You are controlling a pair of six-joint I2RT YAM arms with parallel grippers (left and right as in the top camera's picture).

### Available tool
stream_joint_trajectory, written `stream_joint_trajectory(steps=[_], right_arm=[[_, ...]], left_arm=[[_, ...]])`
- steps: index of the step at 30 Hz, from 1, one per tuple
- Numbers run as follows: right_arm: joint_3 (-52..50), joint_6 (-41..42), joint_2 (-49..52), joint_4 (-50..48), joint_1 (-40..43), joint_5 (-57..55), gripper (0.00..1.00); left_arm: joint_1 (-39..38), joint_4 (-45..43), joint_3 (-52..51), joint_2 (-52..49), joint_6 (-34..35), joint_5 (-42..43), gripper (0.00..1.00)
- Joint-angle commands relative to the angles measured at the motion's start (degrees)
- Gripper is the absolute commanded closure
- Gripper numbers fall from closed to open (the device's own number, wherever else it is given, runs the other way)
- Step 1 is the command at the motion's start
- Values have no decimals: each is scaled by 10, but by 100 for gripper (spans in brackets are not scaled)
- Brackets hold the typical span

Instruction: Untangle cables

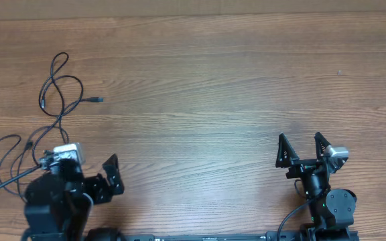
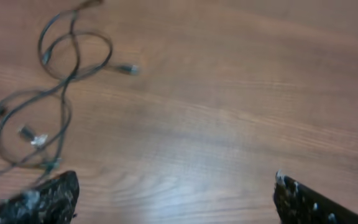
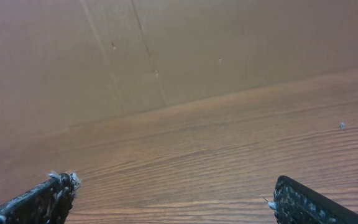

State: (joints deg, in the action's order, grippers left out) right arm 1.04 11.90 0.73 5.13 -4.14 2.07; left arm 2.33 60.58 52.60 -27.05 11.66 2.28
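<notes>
Thin black cables (image 1: 57,87) lie in loose loops on the wooden table at the far left, with small plug ends spread out; more loops (image 1: 5,164) run beside the left arm. In the left wrist view the cables (image 2: 61,74) lie at upper left, apart from the fingers. My left gripper (image 1: 102,175) is open and empty, just right of the cables (image 2: 176,193). My right gripper (image 1: 300,148) is open and empty at the front right, far from the cables (image 3: 173,196).
The wooden table (image 1: 206,80) stretches across the view. A cardboard-coloured wall (image 3: 166,50) stands beyond the table's far edge in the right wrist view. Both arm bases sit at the front edge.
</notes>
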Motion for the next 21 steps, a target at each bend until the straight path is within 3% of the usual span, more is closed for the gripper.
stream_joint_trajectory(steps=[1, 15, 21], right_arm=[[-6, -4, -4, -3, 2, -7, 0], [-6, -4, -4, -3, 2, -7, 0], [-6, -4, -4, -3, 2, -7, 0]], left_arm=[[-3, -74, -85, 56, 4, 40, 0], [-3, -386, -363, 242, 47, 66, 0], [-3, -537, -434, 268, 2, 68, 0]])
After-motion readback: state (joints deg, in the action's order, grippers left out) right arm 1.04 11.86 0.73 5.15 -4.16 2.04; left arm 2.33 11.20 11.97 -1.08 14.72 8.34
